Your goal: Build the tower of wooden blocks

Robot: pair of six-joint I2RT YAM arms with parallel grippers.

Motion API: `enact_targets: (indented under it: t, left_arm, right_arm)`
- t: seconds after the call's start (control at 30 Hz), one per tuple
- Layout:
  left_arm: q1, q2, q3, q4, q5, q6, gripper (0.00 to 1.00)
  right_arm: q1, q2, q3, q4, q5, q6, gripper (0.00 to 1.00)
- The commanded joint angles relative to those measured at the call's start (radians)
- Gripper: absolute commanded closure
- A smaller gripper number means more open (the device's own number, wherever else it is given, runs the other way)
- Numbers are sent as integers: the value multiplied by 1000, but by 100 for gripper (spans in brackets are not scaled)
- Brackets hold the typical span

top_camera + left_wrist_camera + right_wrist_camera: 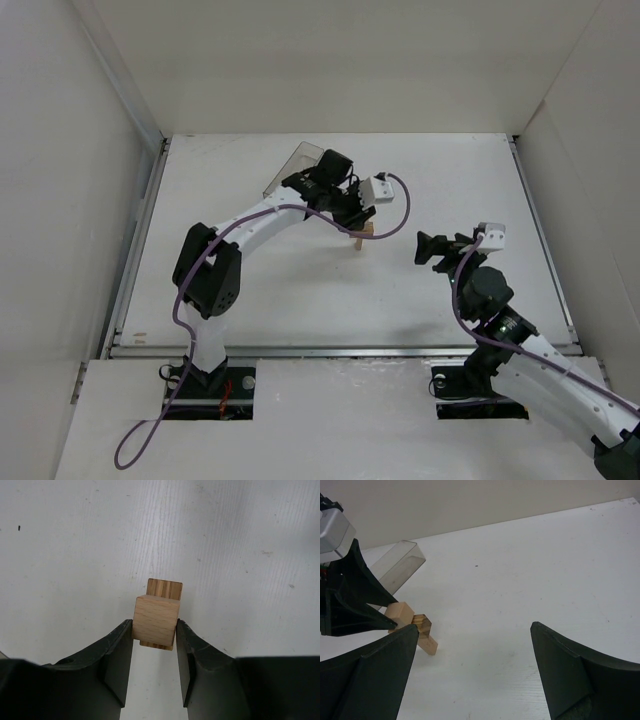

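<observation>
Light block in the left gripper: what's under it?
A darker striped block sits beneath the light block, poking out beyond it; a third block lies lower on the table. Their contact faces are hidden.

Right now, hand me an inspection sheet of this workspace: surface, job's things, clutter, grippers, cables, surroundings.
Surface: white table, a few tiny dark specks.
Job's things: wood block tower mid-table; a light top block lies crosswise on a darker striped block.
Clutter: clear plastic box lying behind the left arm.
Grippers: left gripper closed on the top block's sides; right gripper open, holding nothing, apart from the tower.
Cables: purple cables run along both arms; the left one loops past the near edge.
Surroundings: white walls on three sides.
</observation>
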Motion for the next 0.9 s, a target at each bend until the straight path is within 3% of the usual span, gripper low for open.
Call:
enact_targets:
  t: [0.0, 0.87]
  left_arm:
    - [-4, -5, -18, 13, 12, -9, 97]
    - [-4, 5, -18, 22, 3, 19, 97]
  right_arm:
    - [-5, -13, -4, 13, 18, -12, 1]
    - [-5, -13, -4, 4, 37, -12, 1]
